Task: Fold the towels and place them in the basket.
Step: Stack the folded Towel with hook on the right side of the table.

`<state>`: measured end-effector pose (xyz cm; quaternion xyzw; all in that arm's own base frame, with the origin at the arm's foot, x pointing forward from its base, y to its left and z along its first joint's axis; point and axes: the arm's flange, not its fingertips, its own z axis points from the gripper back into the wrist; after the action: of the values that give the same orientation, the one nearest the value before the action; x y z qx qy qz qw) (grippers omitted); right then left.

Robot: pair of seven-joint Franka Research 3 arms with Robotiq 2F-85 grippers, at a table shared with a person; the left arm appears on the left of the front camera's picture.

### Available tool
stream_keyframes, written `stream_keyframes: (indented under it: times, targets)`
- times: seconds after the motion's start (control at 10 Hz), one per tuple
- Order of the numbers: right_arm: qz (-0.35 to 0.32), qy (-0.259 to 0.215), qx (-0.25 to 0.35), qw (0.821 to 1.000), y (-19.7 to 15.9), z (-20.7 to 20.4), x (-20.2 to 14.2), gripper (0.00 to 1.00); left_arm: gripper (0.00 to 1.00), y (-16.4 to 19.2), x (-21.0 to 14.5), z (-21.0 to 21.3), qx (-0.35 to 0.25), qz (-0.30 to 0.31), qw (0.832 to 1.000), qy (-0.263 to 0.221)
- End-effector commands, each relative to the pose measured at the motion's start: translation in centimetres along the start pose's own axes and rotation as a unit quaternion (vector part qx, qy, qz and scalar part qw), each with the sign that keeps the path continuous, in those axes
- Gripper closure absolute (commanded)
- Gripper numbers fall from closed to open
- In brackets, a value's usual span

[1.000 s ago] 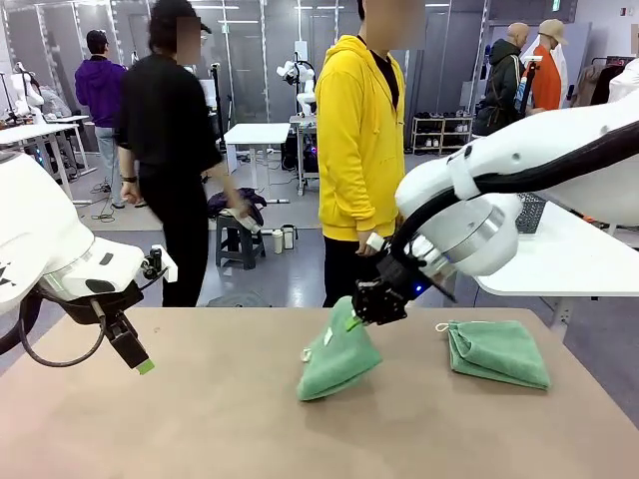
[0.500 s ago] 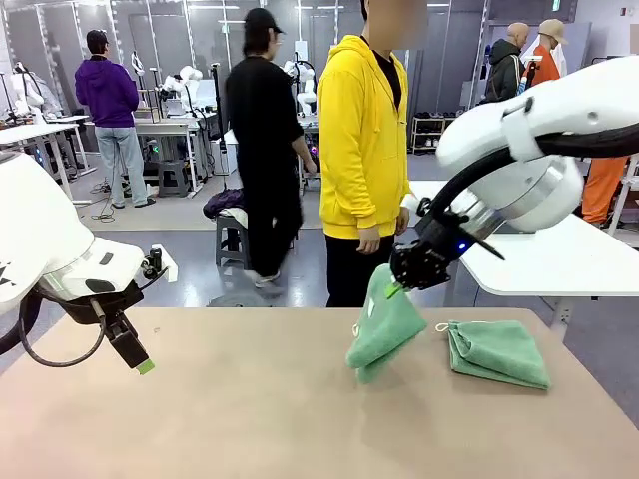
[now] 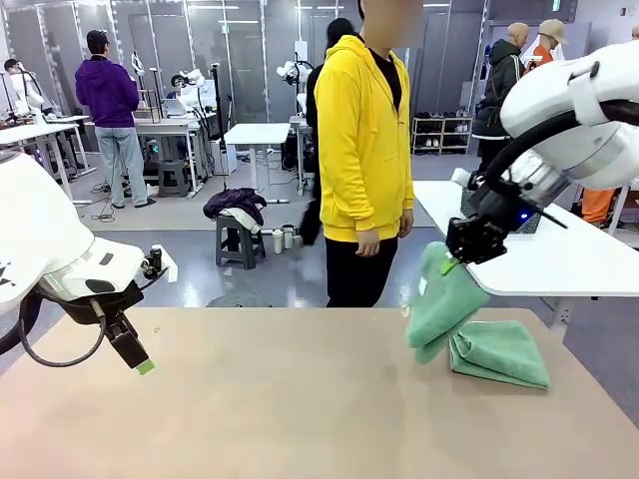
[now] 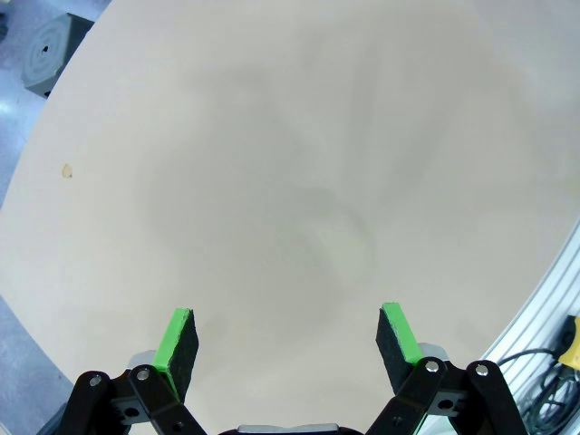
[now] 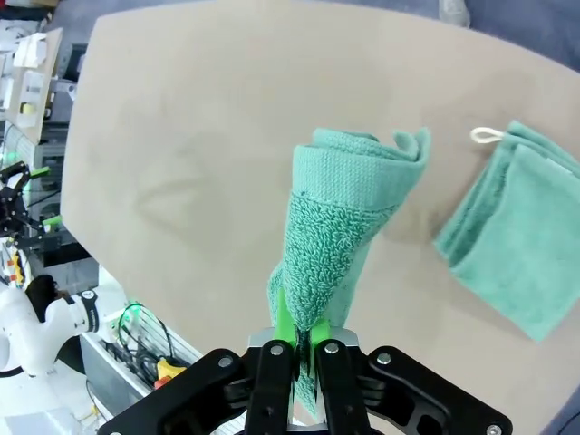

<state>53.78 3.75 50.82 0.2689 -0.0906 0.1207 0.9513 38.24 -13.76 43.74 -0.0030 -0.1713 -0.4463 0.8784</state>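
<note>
My right gripper is shut on the top edge of a folded mint-green towel, which hangs in the air above the table's right part. In the right wrist view the same towel rises from between the pinched green pads. A second folded towel lies flat on the table at the right, just under and beside the hanging one, with its white cord loop at one corner. My left gripper hovers open over bare table at the left, with nothing between its fingers. A dark mesh basket partly shows on the white side table, behind my right arm.
A person in a yellow hoodie stands at the far edge of the brown table, hands down. A white side table stands to the right, behind my right arm. Other people and tables are farther back in the room.
My right gripper has carried the hanging towel up and to the right, from the table's middle to above the second towel. The left arm has stayed still.
</note>
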Motion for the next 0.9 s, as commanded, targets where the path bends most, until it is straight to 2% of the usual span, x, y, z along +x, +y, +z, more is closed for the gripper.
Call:
stream_keyframes:
  times: [0.0,0.2,0.3,0.8]
  targets:
    - [0.013,-0.011,0.025,1.0,-2.2,1.6,1.1,0.94,0.0,-0.2,0.1,-0.1,0.003,0.007,1.0,0.003]
    - [0.019,-0.025,0.05,0.998,-4.8,3.1,1.6,0.94,0.0,-0.2,0.1,-0.1,0.003,0.007,1.0,0.003]
    - [0.013,-0.036,0.04,0.998,-6.0,3.3,2.0,0.94,0.0,-0.2,0.1,-0.1,0.003,0.007,1.0,0.003]
    - [-0.015,-0.033,0.047,0.998,-11.2,1.8,3.5,0.94,0.0,-0.2,0.1,-0.1,0.003,0.007,1.0,0.003]
